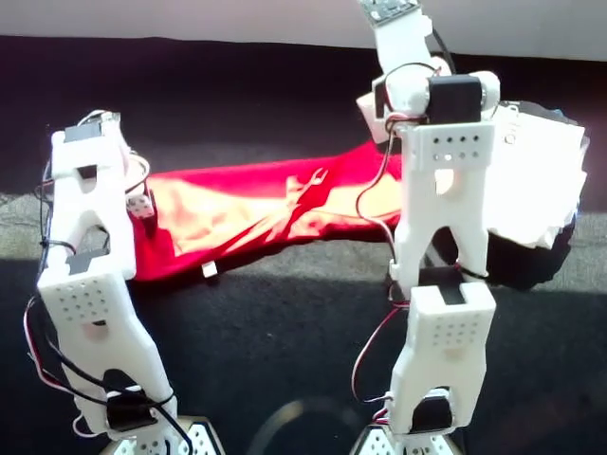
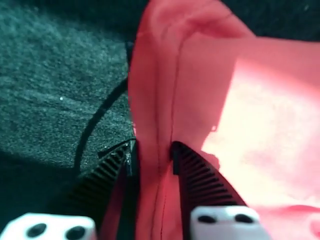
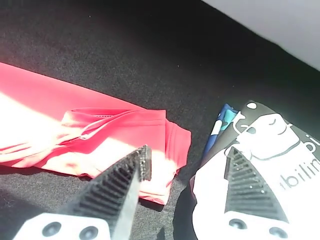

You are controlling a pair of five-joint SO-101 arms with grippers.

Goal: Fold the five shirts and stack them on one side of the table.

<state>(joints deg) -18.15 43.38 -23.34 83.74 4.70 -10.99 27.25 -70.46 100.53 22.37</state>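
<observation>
Across the table [image 1: 285, 360] the red shirt [image 1: 256, 213] seems only half folded, its edge between the jaws of the left gripper [image 2: 152, 152], the right gripper [image 3: 189, 155] partly open near the stack of folded shirts [image 1: 536, 190].

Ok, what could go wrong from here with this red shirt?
The left gripper is closing on just a narrow edge fold of the red shirt, so the cloth may slip out under a pull. The right gripper hangs open well above the stack of folded shirts and could snag or shove its top shirt on the way down.
</observation>
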